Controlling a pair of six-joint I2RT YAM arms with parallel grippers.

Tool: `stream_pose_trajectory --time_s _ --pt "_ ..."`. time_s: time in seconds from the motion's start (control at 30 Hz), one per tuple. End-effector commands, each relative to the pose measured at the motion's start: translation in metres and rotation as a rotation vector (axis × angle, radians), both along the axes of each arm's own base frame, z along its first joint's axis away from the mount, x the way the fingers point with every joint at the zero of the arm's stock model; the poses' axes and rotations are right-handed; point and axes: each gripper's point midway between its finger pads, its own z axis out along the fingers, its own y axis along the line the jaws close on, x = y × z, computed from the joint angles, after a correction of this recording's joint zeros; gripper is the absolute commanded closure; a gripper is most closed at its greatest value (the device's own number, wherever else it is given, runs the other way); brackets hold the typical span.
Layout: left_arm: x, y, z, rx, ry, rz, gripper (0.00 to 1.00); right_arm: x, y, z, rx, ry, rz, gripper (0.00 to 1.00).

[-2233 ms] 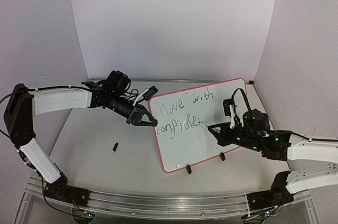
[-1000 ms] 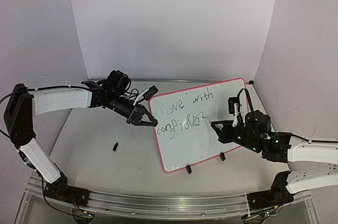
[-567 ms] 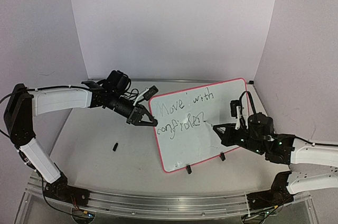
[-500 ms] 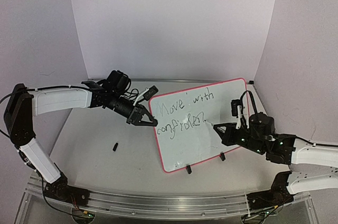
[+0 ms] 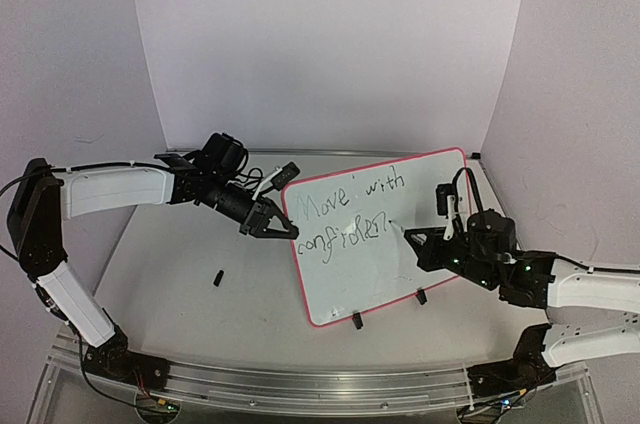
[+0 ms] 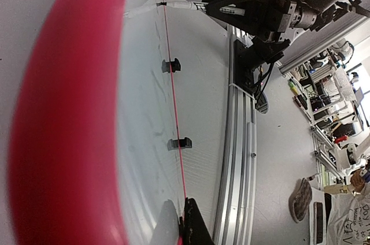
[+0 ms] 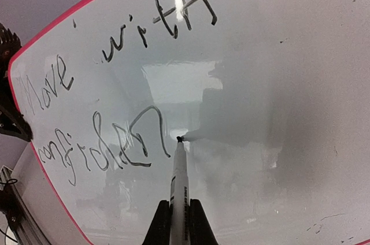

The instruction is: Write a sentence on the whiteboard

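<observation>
1. The whiteboard [image 5: 380, 274] stands on the table [image 5: 170, 254], right of centre, propped on two small black clip feet [image 5: 357, 321] along its near edge; its face leans back and its right end sits farther away than its left
2. The sentence [image 5: 340, 236] runs in thin black marker across the upper left part of the board in two slanted rows: the top row reads "Move with", and the lower row starts "con" and turns into a scrawl I cannot read
3. The left gripper [image 5: 275, 228] reaches in from the left, its fingers pressed together on the board's left pink-red rim, level with the lower row
4. In the left wrist view that rim [image 6: 63, 112] fills the left side as a blurred red band, with dark fingers [image 6: 188, 227] at the bottom edge
5. The right gripper [image 5: 412, 237] comes from the right and pinches a white marker [image 7: 179, 181] between its closed fingers [image 7: 195, 222]
6. The marker's black tip touches the board just right of the last stroke of the lower row [image 7: 134, 141], with bare white board [image 7: 300, 54] beyond it to the right
7. A small black object [image 5: 217, 277] lies on the table, well apart from the board on its left and nearer than the left gripper
</observation>
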Motion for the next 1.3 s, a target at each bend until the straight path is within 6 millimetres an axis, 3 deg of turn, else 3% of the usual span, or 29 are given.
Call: stream_pose_trajectory --time_s 0.0,0.6,1.0,1.27 --pt "-0.017 -0.003 -0.003 0.025 -0.042 -0.069 1.00 0.012 -0.003 0.028 0.042 -0.074 -0.044 1.00" --pt "-0.017 -0.004 -0.005 0.028 -0.041 -0.071 1.00 0.002 0.007 0.002 0.020 0.005 0.034 1.00" --pt "-0.018 -0.004 -0.005 0.029 -0.037 -0.073 1.00 -0.009 -0.003 -0.014 0.007 0.060 0.029 1.00" --pt "-0.018 -0.004 -0.005 0.029 -0.037 -0.073 1.00 -0.004 -0.015 -0.006 0.007 0.036 -0.032 1.00"
